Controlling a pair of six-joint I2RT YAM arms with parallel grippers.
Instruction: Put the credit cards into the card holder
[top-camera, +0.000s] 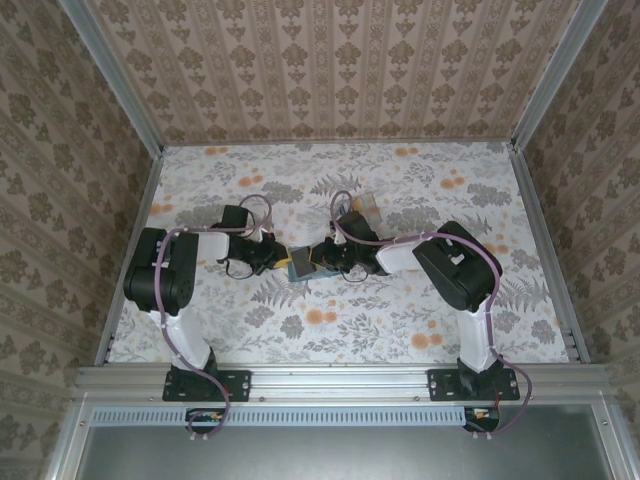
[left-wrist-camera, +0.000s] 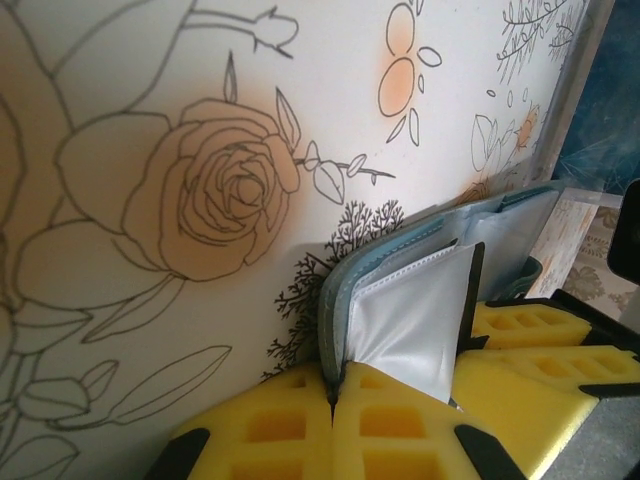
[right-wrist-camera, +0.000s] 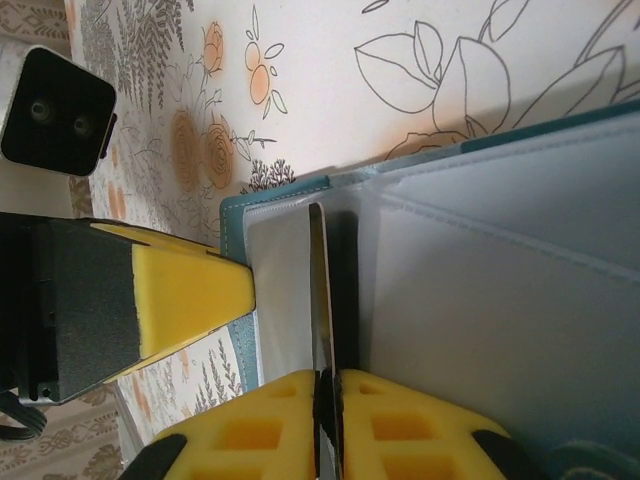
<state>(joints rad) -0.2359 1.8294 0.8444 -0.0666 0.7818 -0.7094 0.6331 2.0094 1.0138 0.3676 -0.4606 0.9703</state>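
**CARD INSERTION IN HAND: ONE CARD AT THE POCKET MOUTH**

Near edge: both arm bases sit on the metal rail (top-camera: 340, 381). The floral table (top-camera: 400, 335) between the rail and the grippers carries nothing that would obstruct.

Mid-table: the card holder (top-camera: 300, 270) lies opened out near the centre, and both tools meet over it. The left gripper (left-wrist-camera: 332, 395) is clamped on the holder's teal border, pads pressed together, and holds it in place. The right gripper (right-wrist-camera: 328, 385) is starting to open around a single credit card (right-wrist-camera: 318, 270), seen edge-on. The card's leading edge is at or just inside the clear pocket (right-wrist-camera: 480, 320). How deep it sits I cannot tell.

Judgement: the step in hand is insertion of this card. The next move calls for letting go of the card, then opening the left clamp. Any tilt risks catching the stitched seam or buckling the thin plastic. Release of the card has already begun.

Clearance: the left tool's yellow pad (right-wrist-camera: 195, 290) stands just beside the card, so room for sideways correction is slight. Withdrawal toward the right arm's side looks open.

Far: a small pale stack (top-camera: 367, 207), likely further cards, lies beyond the right arm but is too small to confirm. The side rails (top-camera: 545, 250) and far wall (top-camera: 340, 70) are well apart from the work.
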